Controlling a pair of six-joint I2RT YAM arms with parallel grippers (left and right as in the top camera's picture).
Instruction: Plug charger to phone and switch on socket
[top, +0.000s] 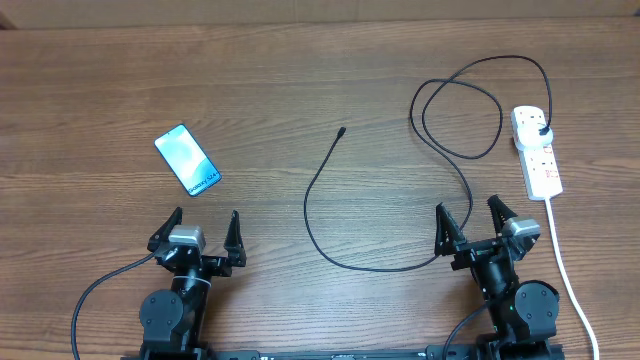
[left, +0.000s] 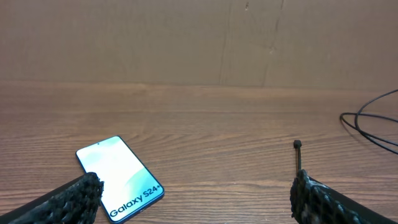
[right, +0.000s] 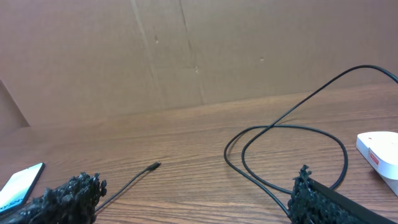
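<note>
Two grippers wide, empty, by near table (top: 300, 60) edge: left gripper (top: 205, 216), right gripper (top: 466, 206). Phone (top: 187, 160) ahead of left gripper, toward left edge, long axis diagonal. Cable tip (top: 342, 130) mid-table, between arms, well apart from phone. Power strip (top: 537, 152) by right edge.

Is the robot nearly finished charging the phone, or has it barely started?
Barely started. Done: the charger's white plug already sits in the socket. In hand: nothing; the left pincer and right pincer are open and empty. Left: the connector tip lies on the table, apart from the phone, and needs plugging in. Whether the socket is switched on, I cannot tell.
</note>
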